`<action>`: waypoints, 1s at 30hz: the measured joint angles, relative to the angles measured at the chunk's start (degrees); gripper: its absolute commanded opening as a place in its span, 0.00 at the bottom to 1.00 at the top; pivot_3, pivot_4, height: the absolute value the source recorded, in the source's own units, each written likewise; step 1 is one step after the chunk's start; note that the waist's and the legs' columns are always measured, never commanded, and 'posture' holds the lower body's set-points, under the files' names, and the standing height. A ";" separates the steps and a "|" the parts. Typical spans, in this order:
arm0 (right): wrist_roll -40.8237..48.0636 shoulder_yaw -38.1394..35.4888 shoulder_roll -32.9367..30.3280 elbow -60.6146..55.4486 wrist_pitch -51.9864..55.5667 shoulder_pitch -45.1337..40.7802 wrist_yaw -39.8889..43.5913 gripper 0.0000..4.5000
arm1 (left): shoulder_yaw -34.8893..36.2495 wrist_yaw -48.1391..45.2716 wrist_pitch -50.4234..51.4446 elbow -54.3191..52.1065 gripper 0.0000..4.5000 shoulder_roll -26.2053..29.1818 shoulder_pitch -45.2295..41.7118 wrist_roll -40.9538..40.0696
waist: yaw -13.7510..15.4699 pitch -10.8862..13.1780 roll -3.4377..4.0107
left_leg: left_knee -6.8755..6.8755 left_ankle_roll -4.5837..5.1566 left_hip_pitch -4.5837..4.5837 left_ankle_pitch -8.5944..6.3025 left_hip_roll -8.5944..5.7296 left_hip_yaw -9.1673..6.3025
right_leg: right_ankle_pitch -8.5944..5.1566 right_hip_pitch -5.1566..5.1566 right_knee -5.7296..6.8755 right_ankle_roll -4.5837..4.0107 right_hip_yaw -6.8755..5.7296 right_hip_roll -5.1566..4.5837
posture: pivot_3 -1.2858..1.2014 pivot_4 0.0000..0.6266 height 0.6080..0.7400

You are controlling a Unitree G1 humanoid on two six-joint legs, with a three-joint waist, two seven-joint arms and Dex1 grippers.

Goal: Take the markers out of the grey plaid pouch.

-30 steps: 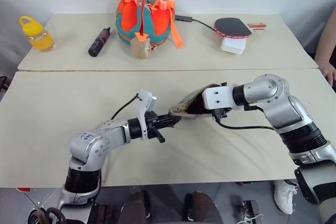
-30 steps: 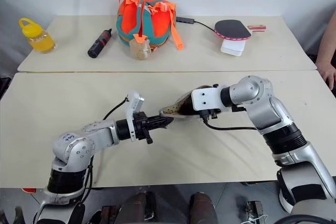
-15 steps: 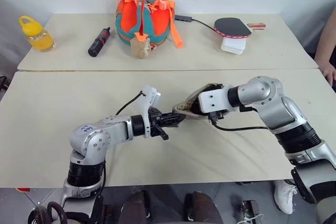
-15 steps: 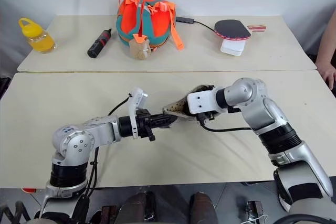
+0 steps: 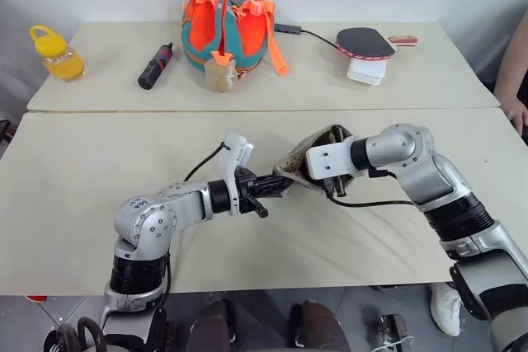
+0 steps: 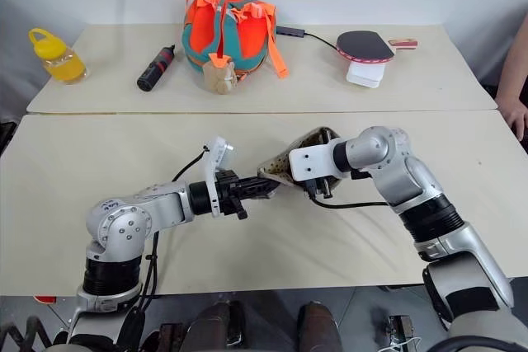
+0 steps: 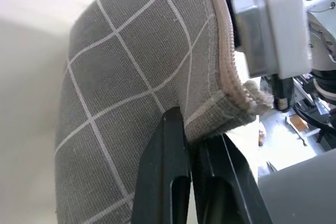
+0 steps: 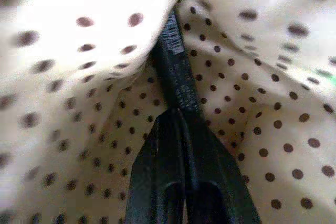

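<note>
The grey plaid pouch hangs above the near table, between my two grippers. My left gripper is shut on the pouch's fabric corner, just beside the end of the zip. My right gripper reaches into the pouch's open mouth, with cream lining with brown dots folded all around it. Its fingers are pressed together, and I cannot tell if anything is between them. A black marker shows inside the pouch, at the tips of these fingers.
On the far table stand an orange-and-teal bag, a black-and-red cylinder, a yellow bottle and a table tennis bat on a white box. A person's arm shows at the right edge.
My right wrist has slid a little further toward the left gripper, and the pouch's mouth now stands higher and more bunched. The left gripper keeps its hold.
</note>
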 measured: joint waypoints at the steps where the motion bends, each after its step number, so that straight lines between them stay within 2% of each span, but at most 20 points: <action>1: 0.49 -0.59 -0.39 -0.50 0.13 -0.03 0.44 0.01 | -0.01 0.05 -0.20 0.03 0.00 0.00 0.10 0.09 | -0.03 0.00 0.00 | 0.00 0.00 0.00 0.00 0.00 0.00 | 0.00 0.00 0.00 0.00 0.00 0.00 | 0.52 0.24 1.00; 12: 2.99 -3.66 -6.54 -3.52 1.23 -1.52 4.33 0.01 | -0.09 0.47 -3.06 2.14 0.00 0.11 0.25 2.50 | -0.01 0.00 0.00 | -0.01 0.00 0.00 0.00 0.00 0.01 | 0.00 0.00 -0.03 0.00 -0.01 0.00 | 0.52 0.24 1.00; 18: 3.31 -3.68 -6.70 -2.75 -0.04 -1.66 4.24 0.01 | 0.19 0.47 -3.68 2.30 0.00 -0.04 0.24 2.56 | 0.01 0.00 0.00 | -0.01 0.00 0.00 0.00 0.00 0.01 | 0.00 0.00 -0.03 0.00 0.00 0.00 | 0.52 0.24 1.00; 22: 4.53 -3.65 -5.53 -2.78 1.13 -1.66 4.79 0.01 | 3.55 1.12 -0.11 3.03 0.00 -2.77 -0.32 -2.16 | 0.01 0.00 -0.01 | 0.01 0.00 0.00 0.00 0.00 -0.01 | 0.00 0.00 -0.01 0.00 -0.01 0.00 | 0.52 0.24 1.00; 27: 4.93 -3.63 -5.63 -0.71 0.55 -2.06 5.74 0.01 | 1.72 0.29 2.38 2.54 0.00 -0.07 -0.95 -2.73 | -0.02 0.01 -0.01 | -0.01 0.00 0.01 0.00 0.00 0.00 | 0.00 0.00 -0.02 0.00 -0.01 0.00 | 0.52 0.24 1.00; 30: 4.65 -2.97 -4.41 -0.10 0.14 -1.63 5.71 0.15 | 1.61 0.68 2.45 2.54 0.00 -1.14 -0.61 -2.74 | -0.05 0.00 -0.01 | 0.00 0.00 0.01 0.00 0.00 0.00 | 0.00 0.01 -0.02 0.00 -0.01 0.00 | 0.52 0.24 1.00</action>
